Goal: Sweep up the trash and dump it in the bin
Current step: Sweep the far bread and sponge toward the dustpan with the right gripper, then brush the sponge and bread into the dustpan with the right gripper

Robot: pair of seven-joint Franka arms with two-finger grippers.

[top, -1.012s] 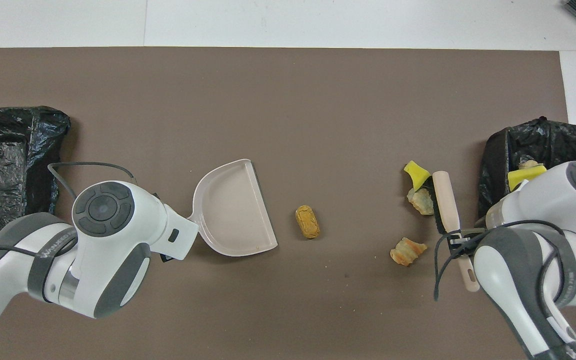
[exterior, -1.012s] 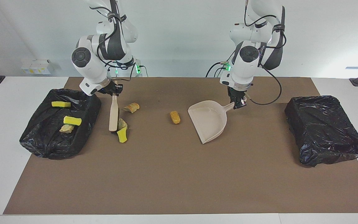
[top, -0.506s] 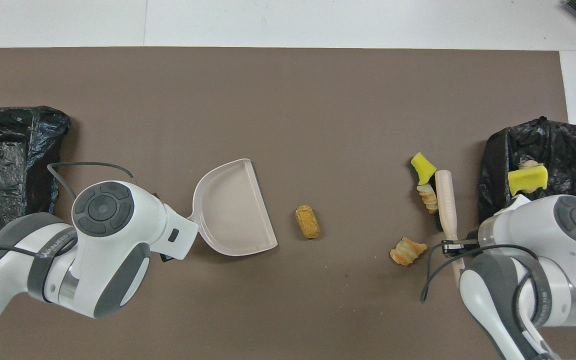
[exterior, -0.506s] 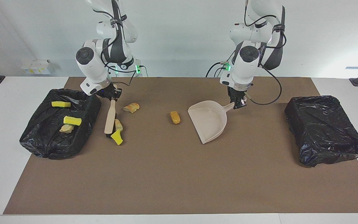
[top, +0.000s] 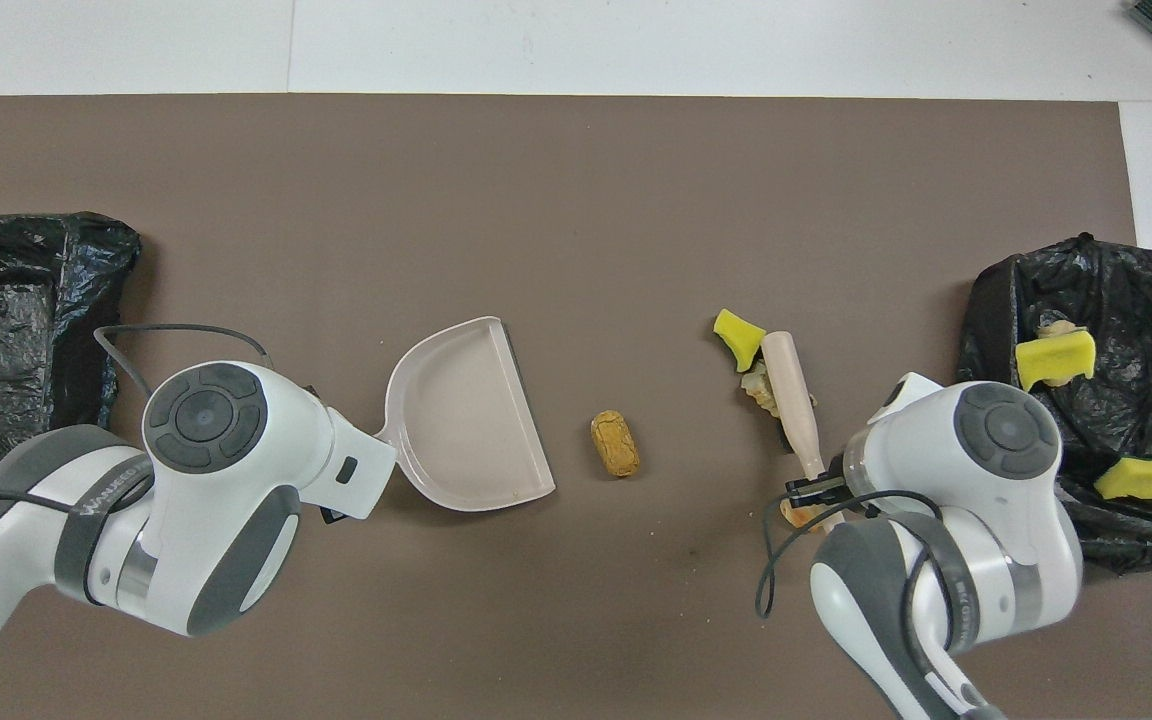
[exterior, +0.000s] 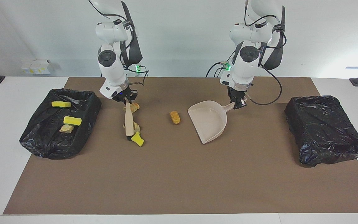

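Trash scraps, a yellow sponge bit (exterior: pixel 137 139) and a tan bread-like chunk (exterior: pixel 135 127), lie against the beige wooden brush (exterior: pixel 129 121), which the right gripper (exterior: pixel 126 99) clamps by its handle, seemingly to push them mid-mat toward the beige plastic dustpan (exterior: pixel 209 122). Left gripper (exterior: pixel 237 104) pinches that dustpan's handle, its mouth tipped toward the brush. An orange-brown chunk (exterior: pixel 175 117) lies between them, another (exterior: pixel 131 107) under the right gripper, and three scraps rest in the black-lined bin (exterior: pixel 82 107) at the right arm's edge.

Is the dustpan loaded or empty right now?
Empty. The dustpan shows a bare beige floor in both views, and the nearest scrap, the orange-brown chunk, lies on the mat just off its open edge.
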